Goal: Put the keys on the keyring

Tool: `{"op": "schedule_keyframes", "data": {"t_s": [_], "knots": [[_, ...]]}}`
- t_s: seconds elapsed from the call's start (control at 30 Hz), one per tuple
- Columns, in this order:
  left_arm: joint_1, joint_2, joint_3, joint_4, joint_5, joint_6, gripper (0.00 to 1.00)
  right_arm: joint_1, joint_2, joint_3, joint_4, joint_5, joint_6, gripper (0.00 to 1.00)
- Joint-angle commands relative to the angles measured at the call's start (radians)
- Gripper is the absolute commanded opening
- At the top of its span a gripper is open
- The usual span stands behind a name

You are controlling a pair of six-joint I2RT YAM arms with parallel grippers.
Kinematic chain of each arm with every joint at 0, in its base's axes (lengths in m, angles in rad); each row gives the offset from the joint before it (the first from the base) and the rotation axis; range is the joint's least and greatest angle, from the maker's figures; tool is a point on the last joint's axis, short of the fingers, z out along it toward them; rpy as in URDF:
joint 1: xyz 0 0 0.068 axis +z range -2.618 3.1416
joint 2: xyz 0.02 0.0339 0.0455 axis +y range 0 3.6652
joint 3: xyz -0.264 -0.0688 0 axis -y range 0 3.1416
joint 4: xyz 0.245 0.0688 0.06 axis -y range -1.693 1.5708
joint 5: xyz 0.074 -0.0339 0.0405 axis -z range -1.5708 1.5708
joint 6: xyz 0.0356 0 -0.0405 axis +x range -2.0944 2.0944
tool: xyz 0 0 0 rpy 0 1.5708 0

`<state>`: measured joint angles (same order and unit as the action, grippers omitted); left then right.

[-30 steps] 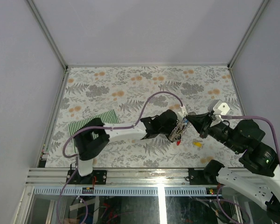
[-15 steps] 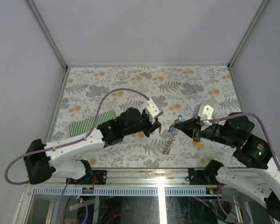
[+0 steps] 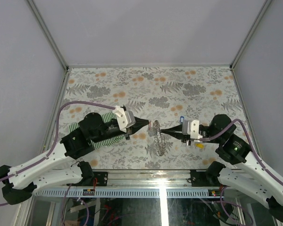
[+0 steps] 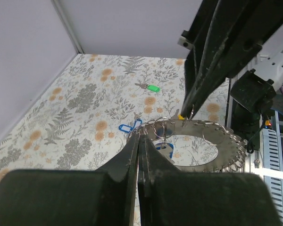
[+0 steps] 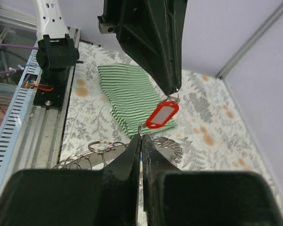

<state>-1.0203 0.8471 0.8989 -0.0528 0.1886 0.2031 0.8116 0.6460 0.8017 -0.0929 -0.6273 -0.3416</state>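
the left gripper [image 3: 147, 125] is clenched on the small metal loop of a red key tag [image 5: 162, 114], which dangles from its tip above the floral table [image 3: 108, 84], just beside the tip of the right gripper [image 3: 161, 130]. the right gripper is pinched tight on the top of the keyring [image 4: 226, 143], a toothed silvery loop that hangs in the air between the two arms. a blue key tag [image 3: 181, 119], a yellow key tag [image 3: 200, 145] and a green key tag [image 4: 153, 88] lie apart on the table, and a green striped cloth [image 5: 132, 94] lies under the left arm.
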Motion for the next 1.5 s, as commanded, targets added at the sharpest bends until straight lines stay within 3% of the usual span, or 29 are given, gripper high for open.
{"op": "schedule_keyframes", "data": {"t_s": [0.0, 0.33, 0.7, 0.9, 1.23, 1.3, 1.47], "knots": [[0.003, -0.042, 0.048, -0.056, 0.088, 0.088, 0.00, 0.005, -0.008, 0.017, 0.256, -0.088, -0.182, 0.00], [0.002, -0.020, 0.138, -0.143, 0.139, 0.145, 0.00, 0.005, -0.023, -0.030, 0.323, -0.075, -0.355, 0.00], [0.004, -0.011, 0.175, -0.140, 0.188, 0.118, 0.00, 0.006, 0.053, 0.142, 0.185, -0.120, -0.009, 0.02], [0.002, -0.032, 0.168, -0.103, 0.188, 0.081, 0.00, 0.006, 0.086, 0.177, 0.210, -0.122, 0.185, 0.02], [0.008, -0.066, 0.100, 0.007, 0.042, -0.017, 0.00, 0.004, 0.180, 0.248, 0.186, -0.139, 0.400, 0.00], [0.032, -0.069, 0.092, 0.016, 0.056, -0.025, 0.00, 0.004, 0.194, 0.250, 0.184, -0.139, 0.424, 0.00], [0.192, -0.058, 0.079, 0.043, 0.239, -0.062, 0.00, -0.018, 0.285, 0.280, 0.219, -0.284, 0.509, 0.00]]}}
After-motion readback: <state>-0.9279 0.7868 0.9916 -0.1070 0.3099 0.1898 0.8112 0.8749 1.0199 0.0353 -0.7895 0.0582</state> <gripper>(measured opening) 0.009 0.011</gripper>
